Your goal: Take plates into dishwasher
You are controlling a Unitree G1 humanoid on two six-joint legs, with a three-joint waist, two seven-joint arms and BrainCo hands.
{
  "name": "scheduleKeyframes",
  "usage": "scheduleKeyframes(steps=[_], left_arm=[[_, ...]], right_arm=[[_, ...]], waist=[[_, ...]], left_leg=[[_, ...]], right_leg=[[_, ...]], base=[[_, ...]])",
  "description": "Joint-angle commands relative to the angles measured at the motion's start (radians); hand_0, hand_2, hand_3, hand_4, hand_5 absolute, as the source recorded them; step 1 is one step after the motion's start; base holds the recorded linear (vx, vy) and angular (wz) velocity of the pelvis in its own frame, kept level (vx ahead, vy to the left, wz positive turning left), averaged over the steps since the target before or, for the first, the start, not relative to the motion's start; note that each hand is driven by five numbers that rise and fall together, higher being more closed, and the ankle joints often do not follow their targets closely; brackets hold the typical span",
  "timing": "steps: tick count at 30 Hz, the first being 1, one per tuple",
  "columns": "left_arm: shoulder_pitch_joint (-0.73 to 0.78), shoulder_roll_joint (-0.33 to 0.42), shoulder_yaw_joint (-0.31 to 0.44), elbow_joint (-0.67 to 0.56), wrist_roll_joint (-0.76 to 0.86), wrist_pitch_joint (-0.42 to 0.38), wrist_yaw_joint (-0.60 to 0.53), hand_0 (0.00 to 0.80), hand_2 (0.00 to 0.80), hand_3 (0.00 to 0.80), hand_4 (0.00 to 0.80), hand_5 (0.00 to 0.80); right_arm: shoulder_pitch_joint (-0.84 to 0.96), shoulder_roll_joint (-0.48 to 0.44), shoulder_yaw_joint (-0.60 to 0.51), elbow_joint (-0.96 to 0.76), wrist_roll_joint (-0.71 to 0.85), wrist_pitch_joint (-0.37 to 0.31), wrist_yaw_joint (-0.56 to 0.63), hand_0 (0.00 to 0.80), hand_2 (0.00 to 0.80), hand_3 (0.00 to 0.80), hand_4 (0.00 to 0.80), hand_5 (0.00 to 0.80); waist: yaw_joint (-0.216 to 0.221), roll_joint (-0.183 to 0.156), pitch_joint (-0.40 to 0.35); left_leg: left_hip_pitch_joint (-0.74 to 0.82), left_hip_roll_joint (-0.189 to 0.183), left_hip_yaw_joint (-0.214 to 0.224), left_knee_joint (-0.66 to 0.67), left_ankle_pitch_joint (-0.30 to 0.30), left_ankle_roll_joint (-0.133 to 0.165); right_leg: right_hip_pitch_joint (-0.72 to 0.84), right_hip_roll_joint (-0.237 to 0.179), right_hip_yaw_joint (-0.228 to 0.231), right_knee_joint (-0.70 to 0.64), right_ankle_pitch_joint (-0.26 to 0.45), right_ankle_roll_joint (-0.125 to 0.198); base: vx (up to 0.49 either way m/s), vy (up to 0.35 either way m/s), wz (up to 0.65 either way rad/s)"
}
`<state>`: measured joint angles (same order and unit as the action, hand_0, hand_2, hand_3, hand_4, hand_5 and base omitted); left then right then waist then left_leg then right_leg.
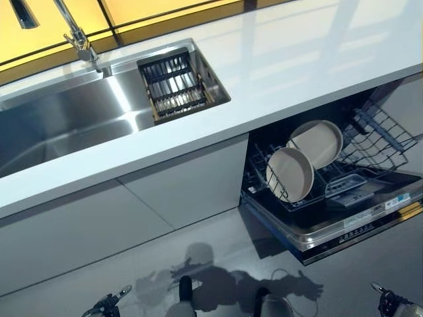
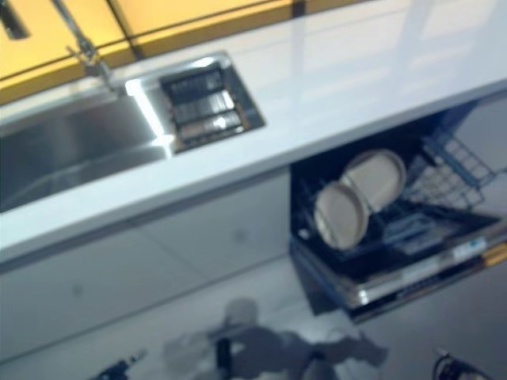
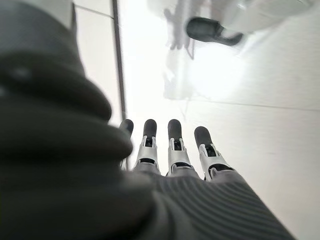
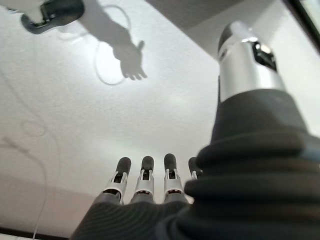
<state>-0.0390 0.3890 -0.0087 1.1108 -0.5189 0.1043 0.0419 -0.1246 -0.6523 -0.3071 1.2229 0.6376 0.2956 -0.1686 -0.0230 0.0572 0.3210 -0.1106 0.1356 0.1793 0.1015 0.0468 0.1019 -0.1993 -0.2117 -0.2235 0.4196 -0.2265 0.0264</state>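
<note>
Two beige plates stand on edge in the lower rack (image 1: 370,165) of the open dishwasher at the right: one in front (image 1: 289,174) and one behind it (image 1: 318,142). My left hand (image 1: 106,305) hangs low at the bottom left, and its own wrist view shows straight fingers (image 3: 175,145) over the floor, holding nothing. My right hand (image 1: 390,302) hangs low at the bottom right, with straight fingers (image 4: 145,177) and thumb (image 4: 245,60), empty. Both hands are far from the plates.
A white counter (image 1: 297,72) runs across the view with a steel sink (image 1: 59,119), a tap (image 1: 79,36) and a dark drain basket (image 1: 173,84) in it. The dishwasher door (image 1: 357,224) lies open and juts out toward me. Grey cabinet fronts (image 1: 132,211) stand below the counter.
</note>
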Motion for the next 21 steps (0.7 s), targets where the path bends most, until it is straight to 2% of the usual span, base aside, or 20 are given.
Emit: scheduleKeyframes(steps=[1, 2, 3, 5, 7, 9, 12, 16, 21], left_arm=[[-0.028, -0.015, 0.053, -0.021, -0.023, 0.024, 0.001, 0.000, 0.000, 0.000, 0.000, 0.000], [-0.036, -0.012, 0.049, -0.025, -0.002, 0.042, -0.006, 0.000, 0.000, 0.000, 0.000, 0.000], [-0.040, -0.012, 0.037, -0.032, 0.025, 0.058, -0.003, 0.000, 0.000, 0.000, 0.000, 0.000], [-0.043, -0.005, 0.017, -0.039, -0.003, 0.052, -0.017, 0.000, 0.000, 0.000, 0.000, 0.000], [-0.048, -0.011, -0.005, -0.037, -0.033, 0.035, -0.039, 0.000, 0.000, 0.000, 0.000, 0.000], [-0.040, -0.024, -0.012, -0.021, -0.051, 0.027, -0.029, 0.000, 0.000, 0.000, 0.000, 0.000], [-0.035, -0.026, -0.017, -0.008, -0.070, 0.025, -0.005, 0.000, 0.000, 0.000, 0.000, 0.000], [-0.018, -0.032, -0.005, 0.011, -0.085, 0.014, 0.006, 0.000, 0.000, 0.000, 0.000, 0.000], [0.005, -0.047, -0.001, 0.007, -0.114, -0.002, 0.018, 0.000, 0.000, 0.000, 0.000, 0.000]], right_arm=[[0.004, -0.007, -0.036, 0.008, 0.108, -0.067, 0.050, 0.000, 0.000, 0.000, 0.000, 0.000], [0.012, 0.006, -0.041, -0.022, 0.151, -0.080, 0.050, 0.000, 0.000, 0.000, 0.000, 0.000], [0.016, 0.020, -0.042, -0.046, 0.214, -0.098, 0.049, 0.000, 0.000, 0.000, 0.000, 0.000], [0.015, 0.045, -0.041, -0.095, 0.285, -0.113, 0.034, 0.000, 0.000, 0.000, 0.000, 0.000], [-0.010, 0.035, -0.044, -0.094, 0.364, -0.135, 0.039, 0.000, 0.000, 0.000, 0.000, 0.000], [-0.045, 0.027, -0.047, -0.082, 0.399, -0.160, 0.040, 0.000, 0.000, 0.000, 0.000, 0.000], [-0.090, 0.017, -0.037, -0.105, 0.461, -0.167, 0.011, 0.000, 0.000, 0.000, 0.000, 0.000], [-0.145, -0.008, -0.043, -0.104, 0.567, -0.189, 0.035, 0.000, 0.000, 0.000, 0.000, 0.000], [-0.196, -0.022, -0.048, -0.116, 0.712, -0.239, 0.084, 0.000, 0.000, 0.000, 0.000, 0.000]], waist=[[-0.033, -0.002, -0.026], [-0.046, 0.015, -0.025], [-0.055, 0.023, -0.019], [-0.054, 0.025, -0.002], [-0.059, 0.040, 0.040], [-0.057, 0.065, 0.057], [-0.057, 0.097, 0.086], [-0.058, 0.144, 0.114], [-0.052, 0.177, 0.131]], left_leg=[[0.076, -0.013, 0.033, 0.153, -0.194, -0.107], [0.101, -0.017, 0.053, 0.046, -0.179, -0.108], [0.125, -0.027, 0.048, 0.010, -0.167, -0.112], [0.085, -0.046, 0.013, 0.052, -0.185, -0.104], [0.019, -0.041, 0.022, 0.146, -0.207, -0.102], [0.002, -0.057, 0.021, 0.120, -0.185, -0.104], [-0.046, -0.074, 0.020, 0.131, -0.173, -0.105], [-0.086, -0.092, 0.051, 0.127, -0.152, -0.100], [-0.134, -0.110, 0.061, 0.182, -0.167, -0.095]], right_leg=[[0.117, 0.051, -0.033, -0.150, 0.033, -0.031], [0.092, 0.053, -0.047, -0.116, 0.019, -0.030], [0.072, 0.060, -0.044, -0.089, 0.014, -0.026], [0.049, 0.058, -0.017, -0.084, 0.018, -0.022], [0.016, 0.048, -0.006, -0.074, 0.030, -0.023], [-0.025, 0.040, -0.002, -0.057, 0.036, -0.013], [-0.076, 0.034, 0.012, -0.043, 0.039, -0.020], [-0.139, 0.016, 0.014, -0.015, 0.039, -0.030], [-0.194, -0.007, 0.023, 0.055, 0.014, -0.042]], base=[[-0.100, 0.151, 0.21], [-0.100, 0.135, 0.46], [-0.112, 0.058, 0.59], [-0.147, -0.019, 0.32], [-0.246, -0.012, -0.05], [-0.193, 0.036, -0.05], [-0.177, 0.014, -0.13], [-0.153, 0.028, -0.03], [-0.083, 0.050, -0.03]])
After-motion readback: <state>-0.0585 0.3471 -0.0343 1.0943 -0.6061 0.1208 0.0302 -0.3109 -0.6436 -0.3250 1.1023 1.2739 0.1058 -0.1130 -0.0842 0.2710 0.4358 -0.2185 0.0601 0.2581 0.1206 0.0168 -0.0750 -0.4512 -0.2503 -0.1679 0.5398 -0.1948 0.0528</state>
